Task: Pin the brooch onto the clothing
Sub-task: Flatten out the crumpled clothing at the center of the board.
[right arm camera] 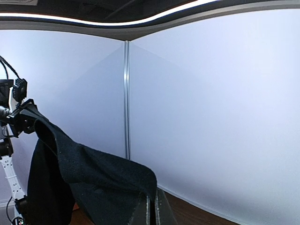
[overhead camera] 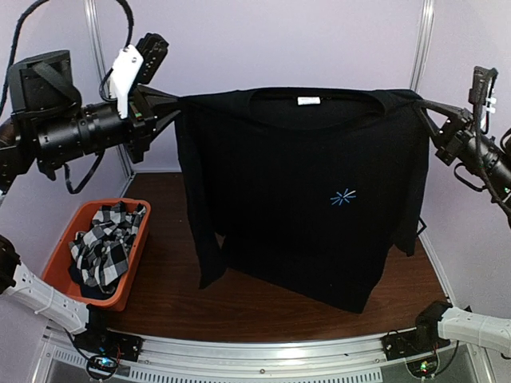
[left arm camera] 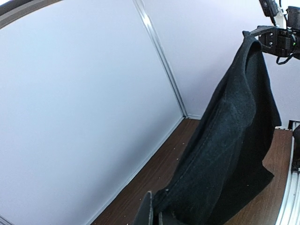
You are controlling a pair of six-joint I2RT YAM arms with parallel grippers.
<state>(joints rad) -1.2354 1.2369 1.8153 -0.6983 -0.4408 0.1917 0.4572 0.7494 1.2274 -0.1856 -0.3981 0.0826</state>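
Black T-shirt [overhead camera: 303,207] hangs spread between my left gripper [overhead camera: 170,107] and right gripper [overhead camera: 425,112], both clamped on its shoulders; level, even tension looks best.

From where I stand I count one black T-shirt [overhead camera: 287,199], with a single light-blue starburst print [overhead camera: 342,197] on it and one white neck label [overhead camera: 308,100] at the collar. There are two arms, the left arm [overhead camera: 72,128] and the right arm [overhead camera: 487,159], and so two grippers, the left gripper [overhead camera: 172,105] and the right gripper [overhead camera: 423,108]. One orange bin [overhead camera: 129,271] is here, and in it one black-and-white checked cloth [overhead camera: 104,243]. There is one brown table [overhead camera: 176,295], and two metal posts at the back, a left post [overhead camera: 97,48] and a right post [overhead camera: 423,40].
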